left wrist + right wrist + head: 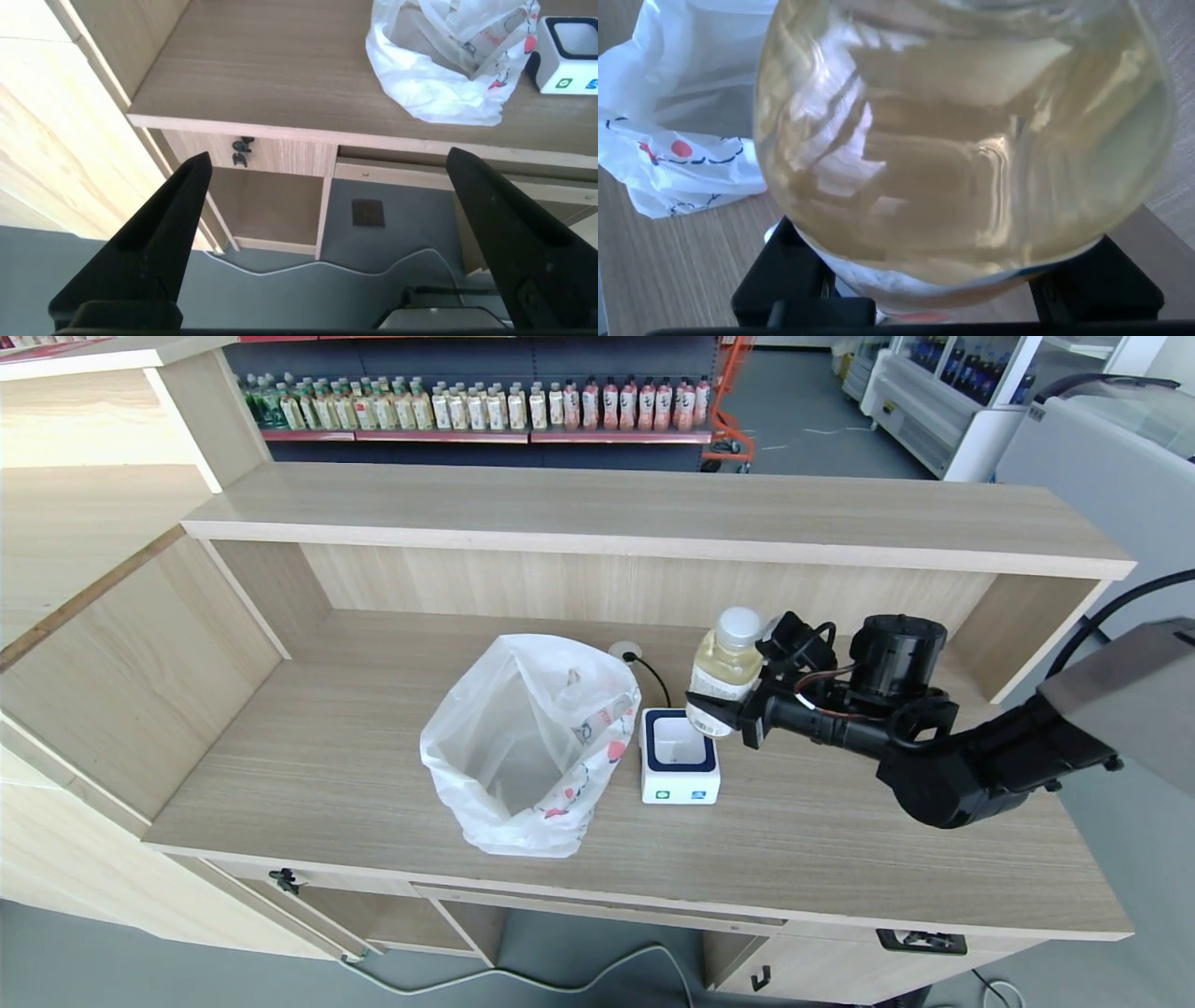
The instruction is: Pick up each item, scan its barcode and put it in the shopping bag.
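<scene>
Black fingers of my left gripper [329, 163] are standing wide apart with nothing between them, held up in front of the counter [840, 840], above its front edge. Going rightward, the white plastic shopping bag [527, 747] is sitting on the counter with its mouth gaping upward; I cannot tell whether anything is lying inside. Just beside the bag on its right, the white scanner [680, 756] is lying flat with its window facing up. The bottle [724, 672] of pale yellow drink is hanging over the scanner's far right corner, cap up and leaning slightly, and my right gripper [742, 711] is clamping it around the lower body.

I am judging this to be the scanning step for this bottle. For the next move I am planning to turn the label until the barcode, which I cannot locate from here, is facing the window. After that I am carrying the bottle left over the bag's mouth, lowering it and letting go gently, since the thin bag may slump or tip.
</scene>
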### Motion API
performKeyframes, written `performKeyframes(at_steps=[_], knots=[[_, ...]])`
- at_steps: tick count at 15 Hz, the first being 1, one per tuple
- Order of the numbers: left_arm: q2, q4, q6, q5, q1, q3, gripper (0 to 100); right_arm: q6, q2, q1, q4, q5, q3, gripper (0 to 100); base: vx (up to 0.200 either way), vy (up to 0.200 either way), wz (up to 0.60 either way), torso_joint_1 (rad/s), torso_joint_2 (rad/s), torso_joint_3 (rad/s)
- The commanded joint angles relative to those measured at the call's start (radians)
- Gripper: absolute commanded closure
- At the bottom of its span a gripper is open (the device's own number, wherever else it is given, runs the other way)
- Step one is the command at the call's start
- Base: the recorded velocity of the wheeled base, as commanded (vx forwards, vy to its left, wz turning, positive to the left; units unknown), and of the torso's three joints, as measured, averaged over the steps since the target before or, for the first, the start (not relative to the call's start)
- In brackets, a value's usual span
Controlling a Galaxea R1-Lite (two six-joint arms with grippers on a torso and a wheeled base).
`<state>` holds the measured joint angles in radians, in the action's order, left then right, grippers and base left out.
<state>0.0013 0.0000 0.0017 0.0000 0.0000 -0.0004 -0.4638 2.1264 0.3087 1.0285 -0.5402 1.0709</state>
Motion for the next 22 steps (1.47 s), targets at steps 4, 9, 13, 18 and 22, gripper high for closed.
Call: performKeyframes(at_steps=[4, 9, 13, 18, 22], knots=[[0.000, 0.000, 0.000, 0.000, 0.000, -0.001, 0, -0.050, 0.067, 0.016, -0.001, -0.009, 0.057, 100, 0.000, 0.000, 0.00, 0.000, 0.00, 0.000], [0.000, 0.000, 0.000, 0.000, 0.000, -0.001, 0, -0.102, 0.121, 0.046, -0.001, -0.064, 0.139, 100, 0.000, 0.000, 0.00, 0.000, 0.00, 0.000], [0.000, 0.000, 0.000, 0.000, 0.000, -0.001, 0, -0.119, 0.172, 0.064, -0.002, -0.066, 0.215, 100, 0.000, 0.000, 0.00, 0.000, 0.00, 0.000], [0.000, 0.000, 0.000, 0.000, -0.002, -0.001, 0, -0.208, 0.214, 0.066, -0.002, -0.066, 0.244, 100, 0.000, 0.000, 0.00, 0.000, 0.00, 0.000], [0.000, 0.000, 0.000, 0.000, 0.000, 0.000, 0, -0.233, 0.245, 0.067, -0.004, -0.066, 0.267, 100, 0.000, 0.000, 0.00, 0.000, 0.00, 0.000]])
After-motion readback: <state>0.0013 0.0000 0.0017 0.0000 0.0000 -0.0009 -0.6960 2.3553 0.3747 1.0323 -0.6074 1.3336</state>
